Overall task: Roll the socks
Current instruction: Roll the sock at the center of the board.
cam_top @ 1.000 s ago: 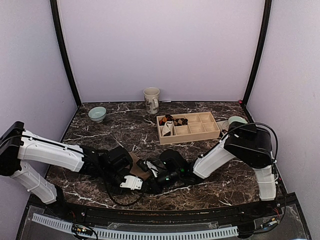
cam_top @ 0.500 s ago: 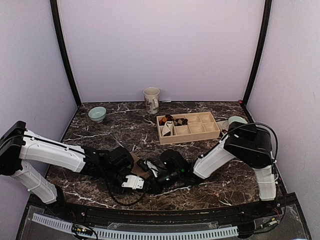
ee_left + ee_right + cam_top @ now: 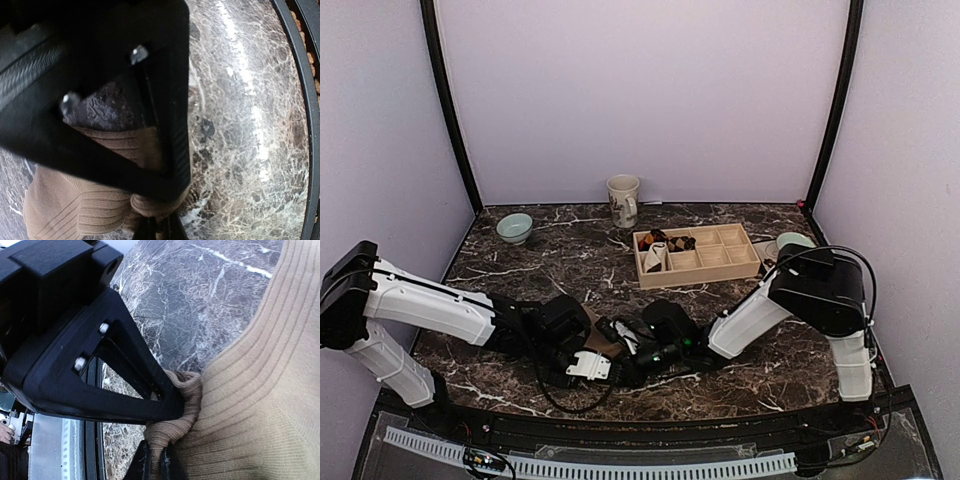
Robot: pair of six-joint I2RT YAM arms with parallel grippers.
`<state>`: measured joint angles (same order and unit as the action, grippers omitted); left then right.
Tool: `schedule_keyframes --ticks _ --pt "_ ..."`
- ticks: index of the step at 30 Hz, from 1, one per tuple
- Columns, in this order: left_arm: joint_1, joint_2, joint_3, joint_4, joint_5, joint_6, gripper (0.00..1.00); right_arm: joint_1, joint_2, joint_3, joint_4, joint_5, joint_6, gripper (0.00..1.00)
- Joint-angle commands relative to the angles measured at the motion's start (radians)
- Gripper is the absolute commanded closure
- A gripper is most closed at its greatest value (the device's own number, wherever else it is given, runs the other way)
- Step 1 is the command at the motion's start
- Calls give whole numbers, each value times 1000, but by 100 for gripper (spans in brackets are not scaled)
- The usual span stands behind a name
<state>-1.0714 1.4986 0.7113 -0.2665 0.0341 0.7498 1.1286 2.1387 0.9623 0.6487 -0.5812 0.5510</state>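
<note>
Left gripper clamped on tan sock — right gripper too (pinching a fold), marble table.

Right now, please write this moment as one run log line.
left end effector: shut on tan sock | right end effector: shut on tan sock

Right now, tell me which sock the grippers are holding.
The plain tan ribbed sock, pinched by the left gripper and the right gripper; the other sock bundles sit untouched in the wooden tray.
</note>
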Motion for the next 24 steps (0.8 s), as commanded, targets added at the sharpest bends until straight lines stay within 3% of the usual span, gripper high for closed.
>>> schedule_keyframes --ticks 1,2,3,4,5,10,13,15,17,19,24 --pt "3 12 -1 -68 91 -6 100 -14 19 -105 -200 169 -18 92" --pt "9 13 6 -86 113 -11 100 -15 -7 -120 -200 215 -21 91" --pt "19 16 13 -102 137 -15 100 -15 -34 -134 -199 257 -24 34" --pt "32 23 26 -118 163 -20 100 -15 -61 -145 -198 305 -25 5" --pt "48 32 39 -138 194 -22 100 -14 -89 -157 -192 346 -27 1" --pt "130 89 81 -197 286 -10 100 -11 -245 -250 -142 561 -46 1" --pt "151 118 94 -213 302 6 100 27 -394 -273 -304 1009 0 1" --pt "152 132 100 -215 304 12 100 64 -510 -332 -269 1212 3 1" --pt "154 147 108 -218 317 12 100 69 -600 -410 -132 1248 -3 1" --pt "156 174 131 -235 330 15 100 65 -658 -456 -100 1186 51 1" --pt "171 240 184 -306 379 37 100 109 -739 -556 139 1049 -211 1"
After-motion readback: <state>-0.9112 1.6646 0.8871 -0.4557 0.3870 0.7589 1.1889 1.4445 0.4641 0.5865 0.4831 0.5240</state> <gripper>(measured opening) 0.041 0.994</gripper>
